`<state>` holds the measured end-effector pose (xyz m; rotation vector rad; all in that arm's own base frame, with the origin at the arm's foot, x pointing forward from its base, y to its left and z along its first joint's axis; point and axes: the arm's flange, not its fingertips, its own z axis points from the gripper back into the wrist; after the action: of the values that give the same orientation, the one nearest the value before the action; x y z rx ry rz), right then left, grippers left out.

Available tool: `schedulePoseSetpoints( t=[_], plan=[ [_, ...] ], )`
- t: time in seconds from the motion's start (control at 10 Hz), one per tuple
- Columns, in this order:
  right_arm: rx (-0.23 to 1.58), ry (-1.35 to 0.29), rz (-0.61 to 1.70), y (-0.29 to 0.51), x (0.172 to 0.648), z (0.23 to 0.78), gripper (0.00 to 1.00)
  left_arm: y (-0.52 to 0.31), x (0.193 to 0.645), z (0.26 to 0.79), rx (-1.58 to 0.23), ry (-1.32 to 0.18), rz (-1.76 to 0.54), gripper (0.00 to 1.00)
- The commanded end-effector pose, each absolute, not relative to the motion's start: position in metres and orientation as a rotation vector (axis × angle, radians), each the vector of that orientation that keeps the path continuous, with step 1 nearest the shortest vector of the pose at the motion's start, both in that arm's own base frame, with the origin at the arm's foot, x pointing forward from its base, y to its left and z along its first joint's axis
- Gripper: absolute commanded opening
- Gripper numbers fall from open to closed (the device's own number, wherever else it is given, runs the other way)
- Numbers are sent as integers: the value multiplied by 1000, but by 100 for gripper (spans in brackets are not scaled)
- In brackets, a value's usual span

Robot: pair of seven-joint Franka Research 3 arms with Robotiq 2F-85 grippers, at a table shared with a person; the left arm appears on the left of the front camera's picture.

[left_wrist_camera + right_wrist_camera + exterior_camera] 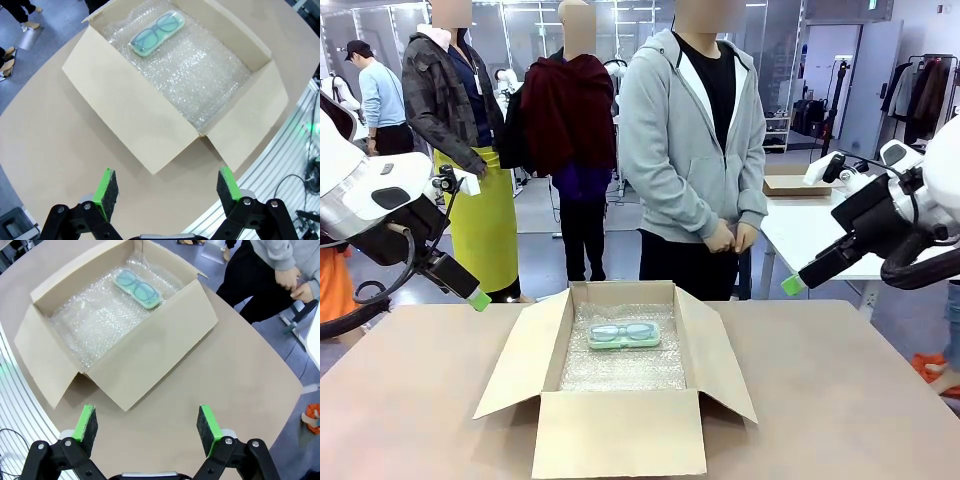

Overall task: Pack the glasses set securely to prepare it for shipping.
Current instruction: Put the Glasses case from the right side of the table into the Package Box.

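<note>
- The left arm (pixel 370 200) is held raised at the left side, with the left hand (pixel 472 293) angled down and inward
- The left hand's jaws are spread wide, the green pads (pixel 107 192) set well apart, and nothing is held
- The right arm (pixel 910 215) is held raised at the right side, with the right hand (pixel 798 280) angled down and inward
- The right hand's jaws are spread wide too, and nothing is gripped between them

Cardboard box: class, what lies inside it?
Bubble wrap lines the cardboard box, with a mint green glasses case lying on it near the far wall. The wrap covers the box floor, and anything under it.
</note>
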<state>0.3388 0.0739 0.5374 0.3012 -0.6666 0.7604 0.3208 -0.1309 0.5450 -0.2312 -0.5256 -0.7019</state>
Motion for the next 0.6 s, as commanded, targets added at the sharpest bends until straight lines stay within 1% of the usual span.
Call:
schedulePoseSetpoints(
  t=[0.0,0.5],
  plan=[
    [299,-671,748,75,339,538,100,-129,321,545,-240,-536,-704,100],
    [299,-671,748,75,339,538,100,-129,321,545,-240,-536,-704,100]
  ],
)
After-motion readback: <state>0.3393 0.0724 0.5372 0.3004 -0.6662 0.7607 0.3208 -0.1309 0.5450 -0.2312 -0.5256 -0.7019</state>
